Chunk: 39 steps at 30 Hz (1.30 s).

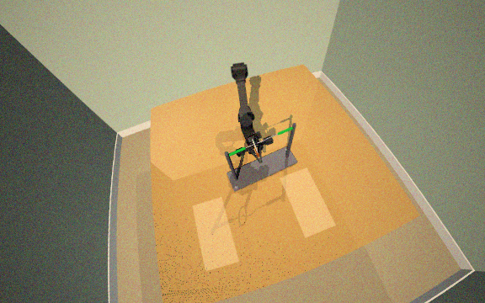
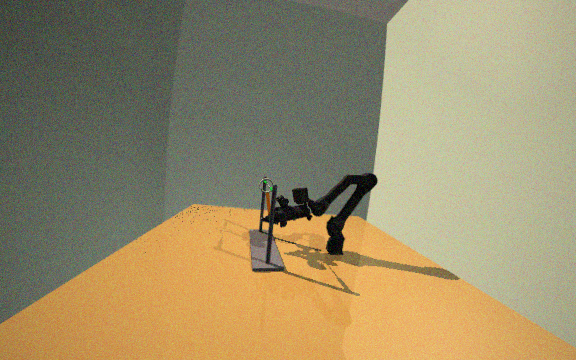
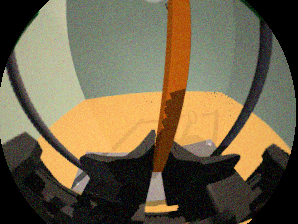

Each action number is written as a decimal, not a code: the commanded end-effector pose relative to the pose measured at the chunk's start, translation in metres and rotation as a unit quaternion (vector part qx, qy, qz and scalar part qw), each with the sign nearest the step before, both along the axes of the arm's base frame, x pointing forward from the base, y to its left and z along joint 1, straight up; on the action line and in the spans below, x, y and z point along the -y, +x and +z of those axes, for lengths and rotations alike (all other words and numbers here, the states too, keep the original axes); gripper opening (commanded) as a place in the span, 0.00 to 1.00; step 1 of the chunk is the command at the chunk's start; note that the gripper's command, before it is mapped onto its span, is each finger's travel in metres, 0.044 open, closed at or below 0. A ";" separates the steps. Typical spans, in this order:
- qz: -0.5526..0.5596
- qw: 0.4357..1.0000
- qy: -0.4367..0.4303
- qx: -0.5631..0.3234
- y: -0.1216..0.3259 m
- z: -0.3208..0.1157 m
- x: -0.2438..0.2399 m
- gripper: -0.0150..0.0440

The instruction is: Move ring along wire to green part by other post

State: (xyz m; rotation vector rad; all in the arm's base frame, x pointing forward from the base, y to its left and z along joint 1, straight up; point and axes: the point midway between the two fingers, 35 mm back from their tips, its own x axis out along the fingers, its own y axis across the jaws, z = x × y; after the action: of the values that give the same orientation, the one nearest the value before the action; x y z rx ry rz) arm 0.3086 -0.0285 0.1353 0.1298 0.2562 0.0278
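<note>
The ring point(image 1: 254, 144) point(image 2: 260, 185) is around the thin grey part of the wire, a little inward of the green part point(image 1: 237, 151) by the left post point(image 1: 231, 166) in the top view. The other green part point(image 1: 285, 131) is by the right post point(image 1: 290, 142). The orange handle point(image 1: 258, 155) point(image 2: 268, 202) point(image 3: 179, 55) points down from the ring. My gripper point(image 1: 259, 158) point(image 2: 266, 219) point(image 3: 155, 132) is shut on the handle's lower end, below the wire. Whether the ring touches the wire is too small to tell.
The posts stand on a grey base plate point(image 1: 274, 165) point(image 2: 263, 257) on the orange table point(image 1: 352, 189) point(image 2: 168, 300). In the wrist view one post point(image 3: 17, 85) is at the left and the other point(image 3: 265, 60) at the right. The arm reaches in from one side of the wire.
</note>
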 end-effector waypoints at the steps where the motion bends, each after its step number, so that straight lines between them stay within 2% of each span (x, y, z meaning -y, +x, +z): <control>1: -0.008 1.000 0.012 -0.019 -0.006 0.008 -0.007 0.00; 16: -0.013 0.999 0.020 -0.039 -0.012 0.014 -0.026 0.00; 30: 0.045 0.996 -0.063 -0.054 -0.017 0.015 -0.012 0.00; 39: 0.102 0.982 -0.145 -0.058 -0.019 0.017 0.004 0.00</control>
State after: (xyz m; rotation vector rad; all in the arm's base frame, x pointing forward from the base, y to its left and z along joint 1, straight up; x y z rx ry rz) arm 0.2882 -0.0265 0.1487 -0.1227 0.3904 0.1513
